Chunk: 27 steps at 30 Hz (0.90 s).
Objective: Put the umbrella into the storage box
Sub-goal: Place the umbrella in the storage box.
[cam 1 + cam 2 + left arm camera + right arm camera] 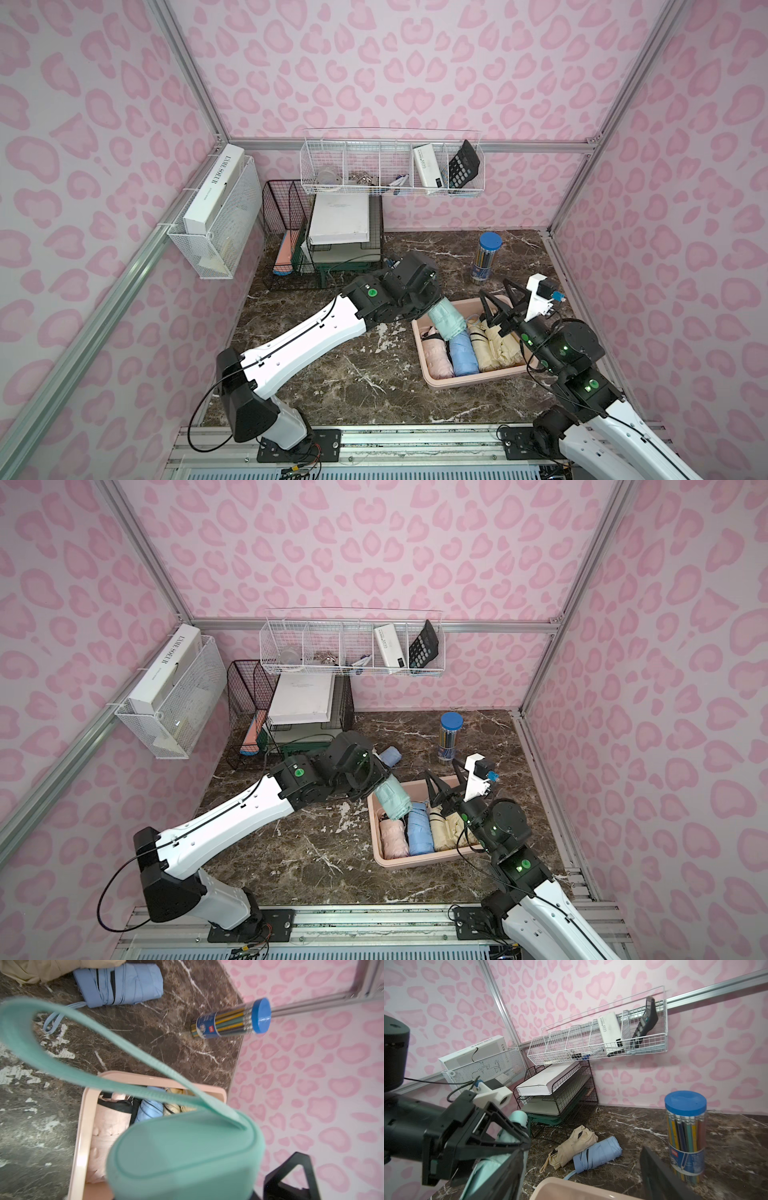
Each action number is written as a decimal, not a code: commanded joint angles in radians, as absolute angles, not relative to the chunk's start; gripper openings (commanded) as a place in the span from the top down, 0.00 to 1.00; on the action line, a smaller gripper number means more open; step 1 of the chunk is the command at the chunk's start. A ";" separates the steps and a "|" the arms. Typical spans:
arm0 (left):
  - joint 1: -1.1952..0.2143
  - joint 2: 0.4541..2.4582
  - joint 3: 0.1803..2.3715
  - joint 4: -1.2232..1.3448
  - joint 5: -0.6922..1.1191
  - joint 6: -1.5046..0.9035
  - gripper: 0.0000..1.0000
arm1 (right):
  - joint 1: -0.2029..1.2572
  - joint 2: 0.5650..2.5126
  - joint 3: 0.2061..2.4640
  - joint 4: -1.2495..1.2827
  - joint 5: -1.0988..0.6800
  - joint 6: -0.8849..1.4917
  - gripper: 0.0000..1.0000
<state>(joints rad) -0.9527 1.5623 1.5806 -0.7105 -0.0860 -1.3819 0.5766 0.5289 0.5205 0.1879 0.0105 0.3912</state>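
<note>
Four pleated fabric bundles (463,353) packed side by side in smooth round-cornered pink storage box (457,382). Tilted over its far corner, clamped in left pincer (432,307): mint umbrella (446,324), flat-capped, ribbed strap looping. Right pincer (503,305) spread wide, empty.

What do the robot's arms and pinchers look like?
The left arm and right arm wear smooth white shells with chunky black joints. Round green dots mark the joints, and thin black cables loop beside them. The right gripper has black fingers shaped like hollow triangles, with a white camera bracket behind.
</note>
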 commanded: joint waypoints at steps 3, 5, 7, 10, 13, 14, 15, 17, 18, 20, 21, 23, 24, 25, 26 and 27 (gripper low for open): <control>-1.008 1.670 1.633 -0.716 -0.013 -1.248 0.71 | 0.577 0.437 0.538 0.039 0.110 0.392 0.21; -1.023 1.716 1.650 -0.682 -0.002 -1.222 0.71 | 0.575 0.408 0.541 0.016 0.115 0.387 0.21; -1.032 1.759 1.676 -0.660 0.003 -1.201 0.71 | 0.576 0.387 0.544 -0.006 0.116 0.387 0.21; -1.043 1.827 1.720 -0.646 -0.009 -1.163 0.71 | 0.575 0.364 0.550 -0.035 0.115 0.391 0.21; -1.048 1.884 1.741 -0.617 0.014 -1.170 0.71 | 0.577 0.347 0.552 -0.046 0.119 0.394 0.21; -1.052 1.900 1.745 -0.604 0.020 -1.175 0.71 | 0.577 0.342 0.552 -0.049 0.120 0.394 0.21; -1.058 1.918 1.753 -0.599 0.020 -1.174 0.71 | 0.576 0.339 0.554 -0.051 0.120 0.394 0.21; -1.064 1.952 1.771 -0.600 0.026 -1.174 0.72 | 0.576 0.338 0.557 -0.051 0.120 0.394 0.21; -1.066 1.970 1.779 -0.599 0.034 -1.178 0.72 | 0.576 0.338 0.558 -0.053 0.119 0.394 0.21; -1.074 1.997 1.791 -0.598 0.045 -1.186 0.73 | 0.576 0.338 0.562 -0.055 0.118 0.394 0.21; -1.077 2.007 1.796 -0.596 0.051 -1.189 0.73 | 0.577 0.338 0.563 -0.056 0.117 0.394 0.21; -1.081 2.027 1.803 -0.594 0.059 -1.191 0.74 | 0.576 0.337 0.563 -0.059 0.116 0.394 0.21; -1.083 2.036 1.806 -0.594 0.062 -1.192 0.74 | 0.577 0.335 0.563 -0.061 0.115 0.395 0.21; -1.082 2.043 1.808 -0.592 0.065 -1.190 0.74 | 0.576 0.333 0.563 -0.062 0.116 0.395 0.21; -1.083 2.053 1.809 -0.593 0.067 -1.190 0.73 | 0.575 0.333 0.562 -0.063 0.115 0.396 0.21; -1.083 2.059 1.809 -0.592 0.069 -1.190 0.73 | 0.576 0.332 0.563 -0.064 0.115 0.396 0.21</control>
<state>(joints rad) -1.0809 2.0464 1.7973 -0.6178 0.0479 -1.1831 0.5758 0.3355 0.5549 -0.0544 0.1112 0.3916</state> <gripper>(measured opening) 0.463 0.786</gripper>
